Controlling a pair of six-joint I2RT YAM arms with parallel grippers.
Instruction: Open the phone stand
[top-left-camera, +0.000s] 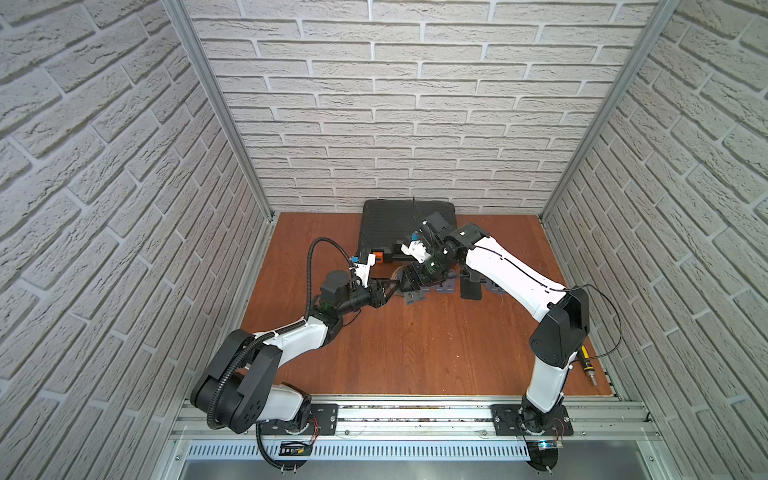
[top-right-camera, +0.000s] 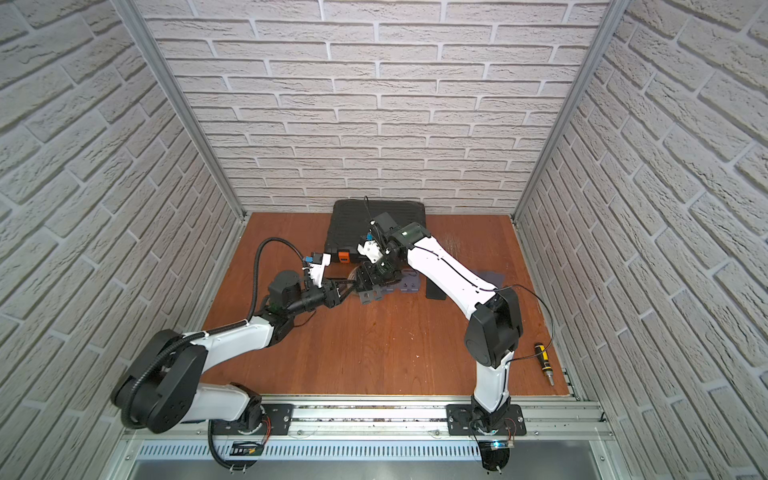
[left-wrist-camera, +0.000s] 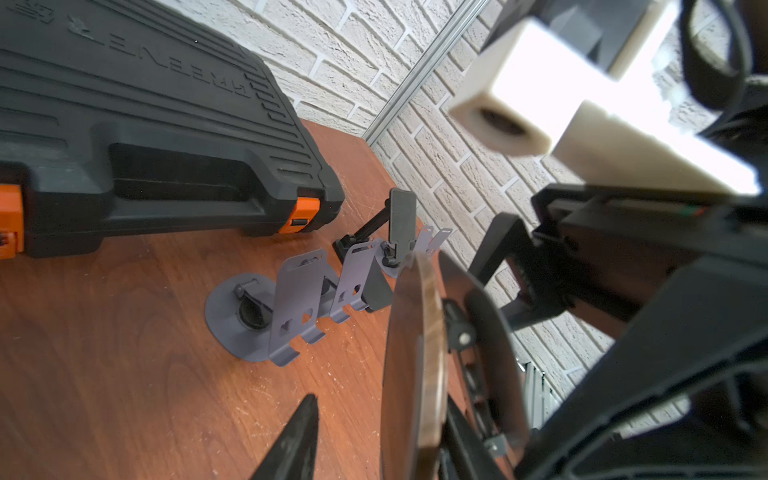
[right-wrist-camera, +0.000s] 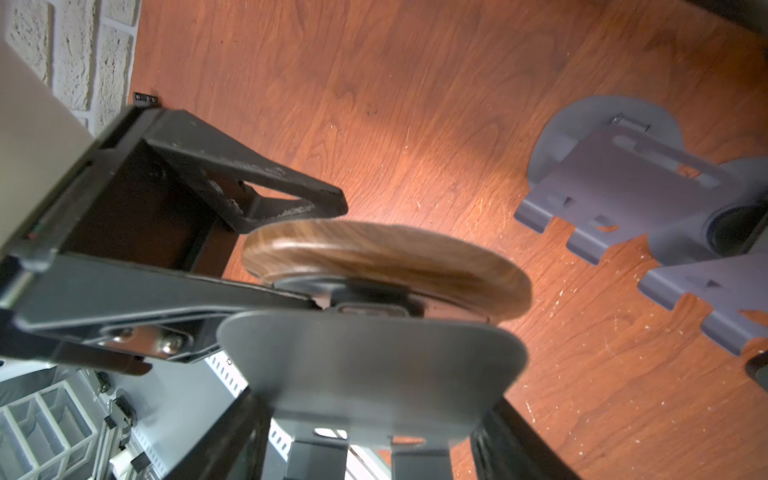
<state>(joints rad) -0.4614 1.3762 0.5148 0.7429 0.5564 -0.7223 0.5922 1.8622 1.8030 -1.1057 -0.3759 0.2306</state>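
Note:
The phone stand (top-left-camera: 398, 277) (top-right-camera: 352, 277) is held above the table where both arms meet; it has a round wooden base (right-wrist-camera: 386, 257) (left-wrist-camera: 411, 365) and a grey plate (right-wrist-camera: 374, 365). My right gripper (right-wrist-camera: 374, 419) (top-left-camera: 411, 286) is shut on the grey plate, one finger against each of its side edges. My left gripper (left-wrist-camera: 382, 415) (top-left-camera: 392, 287) straddles the wooden base and is open. One of its fingers (left-wrist-camera: 297, 436) stands clear of the disc's face with table showing between, and the other sits behind the disc, between base and plate.
Several grey phone stands (left-wrist-camera: 291, 307) (right-wrist-camera: 623, 178) (top-left-camera: 446, 286) stand unfolded in a row just beyond the held one. Among them is a black stand (left-wrist-camera: 401, 220) (top-left-camera: 471, 289). A black tool case with orange latches (top-left-camera: 395, 226) (left-wrist-camera: 166, 124) lies at the back wall. A screwdriver (top-right-camera: 544, 363) lies front right.

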